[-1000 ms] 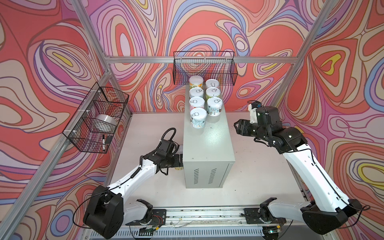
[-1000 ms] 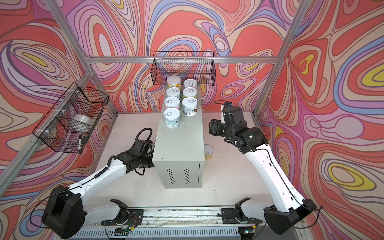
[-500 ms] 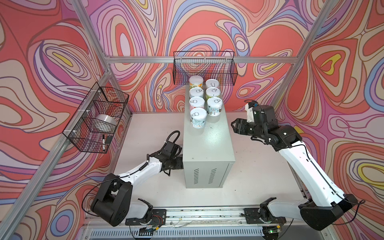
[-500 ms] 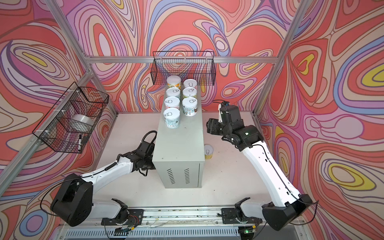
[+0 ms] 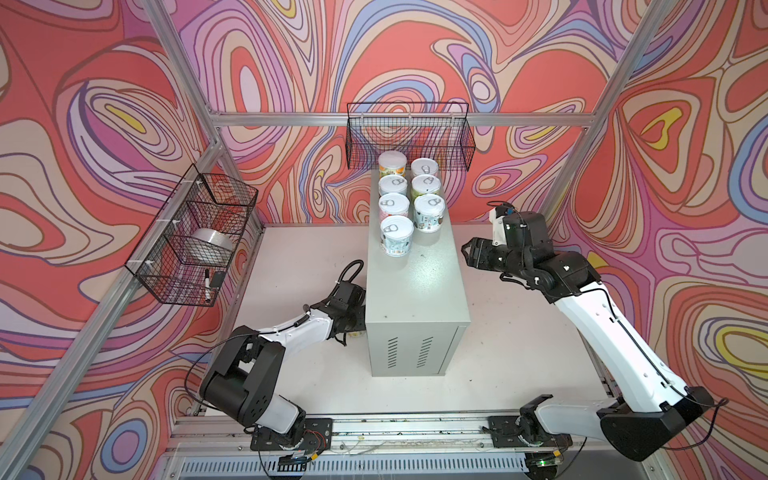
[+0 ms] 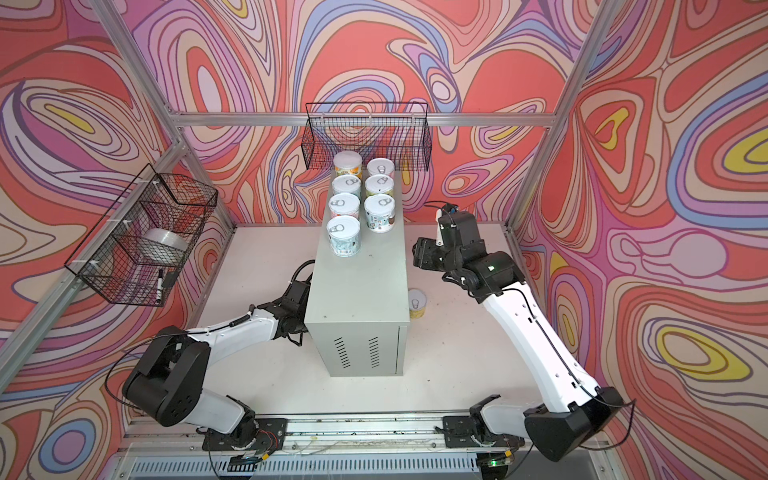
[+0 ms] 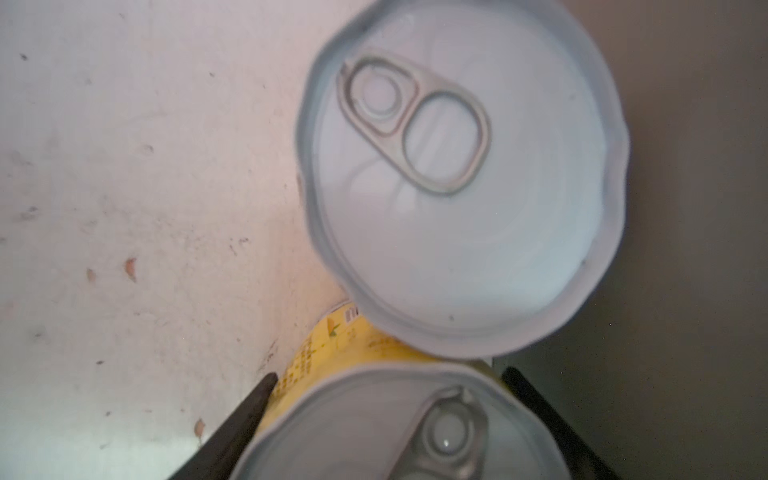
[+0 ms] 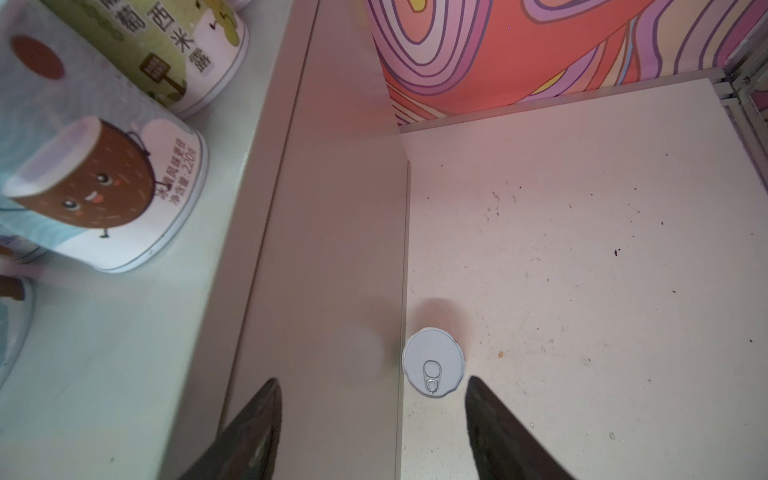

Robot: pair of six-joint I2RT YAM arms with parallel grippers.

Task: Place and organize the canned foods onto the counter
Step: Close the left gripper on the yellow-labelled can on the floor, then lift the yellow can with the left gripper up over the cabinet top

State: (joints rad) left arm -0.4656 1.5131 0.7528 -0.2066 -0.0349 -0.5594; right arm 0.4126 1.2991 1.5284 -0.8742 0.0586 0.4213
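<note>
Seven cans [image 5: 397, 235] are stood in two rows at the far end of the grey cabinet [image 5: 415, 299]. The left gripper [image 7: 390, 374] fingers [image 7: 245, 419] are closing around a yellow can [image 7: 324, 353] beside the cabinet, with a second can [image 7: 461, 178] just beyond. The right gripper [image 8: 372, 380] fingers are held apart and empty above a lone can [image 8: 433, 361] on the tabletop [image 8: 582, 249].
</note>
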